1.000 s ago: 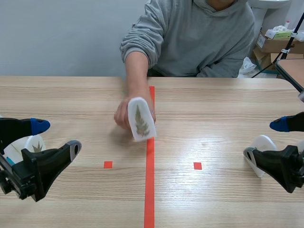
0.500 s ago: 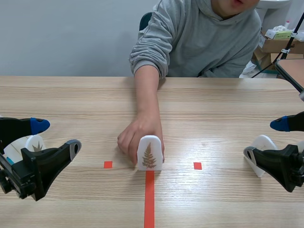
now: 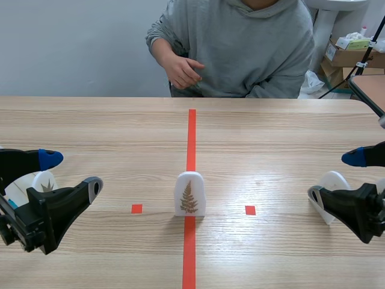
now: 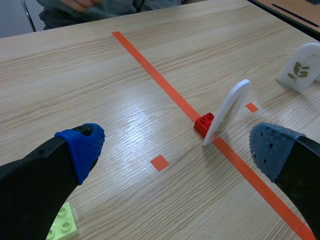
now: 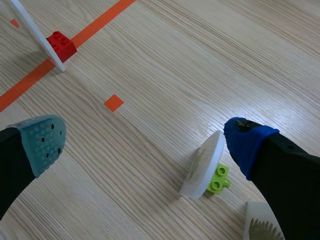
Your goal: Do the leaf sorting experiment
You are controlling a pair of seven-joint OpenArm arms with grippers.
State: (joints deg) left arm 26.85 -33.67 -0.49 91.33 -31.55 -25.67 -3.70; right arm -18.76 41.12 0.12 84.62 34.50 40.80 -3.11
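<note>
Scene view: pulled hand (image 3: 182, 70) back, left fern card (image 3: 189, 194) standing on tape for sorting; left end effector (image 3: 72, 173), right end effector (image 3: 334, 176) agape.

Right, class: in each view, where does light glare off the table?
Scene view: a pale sheen lies on the table to the right of the leaf card. Left wrist view: the wood shines ahead of the left claw, short of the red brick. Right wrist view: glare streaks the wood ahead of the right claw, near the small card.

leaf card (image 3: 43, 181) partly behind left gripper (image 3: 72, 173)
</note>
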